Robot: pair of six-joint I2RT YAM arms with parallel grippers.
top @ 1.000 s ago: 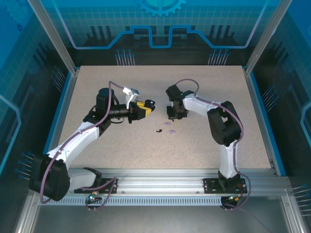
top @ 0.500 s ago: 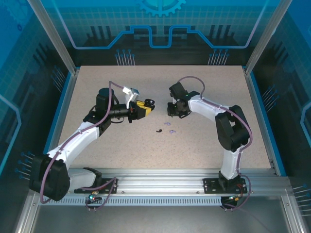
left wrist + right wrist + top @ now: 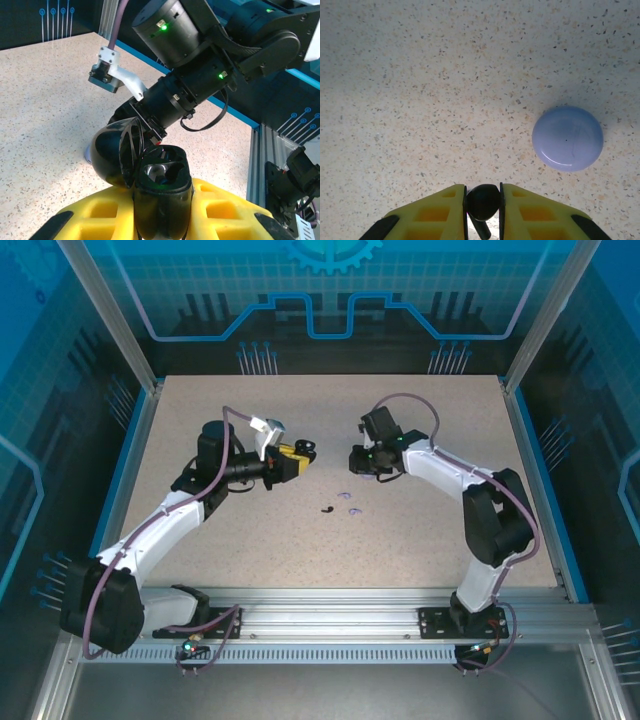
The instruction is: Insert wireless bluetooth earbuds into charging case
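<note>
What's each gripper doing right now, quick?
Left gripper: closed, holding the open black case.
Right gripper: closed, holding a black earbud.

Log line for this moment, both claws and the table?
left claw: shut on open black case | right claw: shut on black earbud | table: closed lavender case, loose earbuds

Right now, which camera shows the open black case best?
The left wrist view: the black case sits close up, clamped in the left gripper, lid open, inner hollows visible. The top view shows it as a small dark blob at that gripper's tip.
</note>
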